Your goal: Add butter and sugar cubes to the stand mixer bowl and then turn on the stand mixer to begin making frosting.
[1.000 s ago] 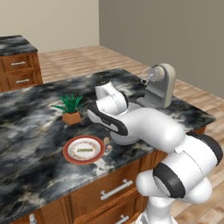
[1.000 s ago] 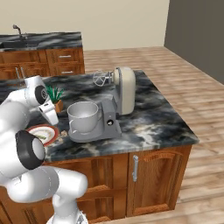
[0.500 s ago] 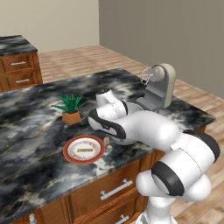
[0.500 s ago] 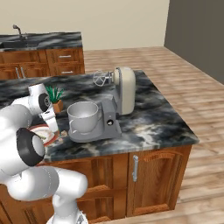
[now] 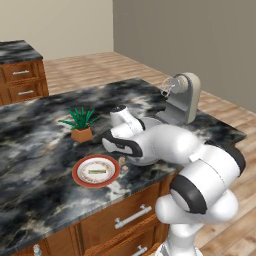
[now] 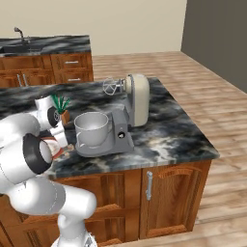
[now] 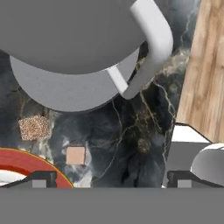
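The arm is bent low over the black marble counter (image 5: pixel 45 130), its gripper (image 7: pixel 109 177) hanging just past the edge of the red-rimmed plate (image 5: pixel 80 176) with its two dark finger tips spread wide and nothing between them. In the hand view two sugar cubes lie on the bare marble just off the plate's rim: a speckled tan one (image 7: pixel 33 127) and a smoother peach-coloured one (image 7: pixel 75 155), apart from each other and both short of the stand mixer bowl (image 7: pixel 65 92), whose handle curves off to one side. The butter (image 5: pixel 96 171) is a pale stick lying flat in the middle of the plate, untouched. From the right base view the bowl (image 6: pixel 91 129) sits seated on the grey base of the stand mixer (image 6: pixel 128 113), head tilted back and whisk raised clear, so the bowl mouth is open from above. A small potted plant (image 5: pixel 80 122) stands behind the plate. Nothing appears to be in the bowl yet, so the job looks to be at its first pickup, probably a sugar cube. The next move likely calls for lowering the open fingers squarely astride one cube, closing gently because the piece is tiny, then lifting high enough to clear the bowl's rim
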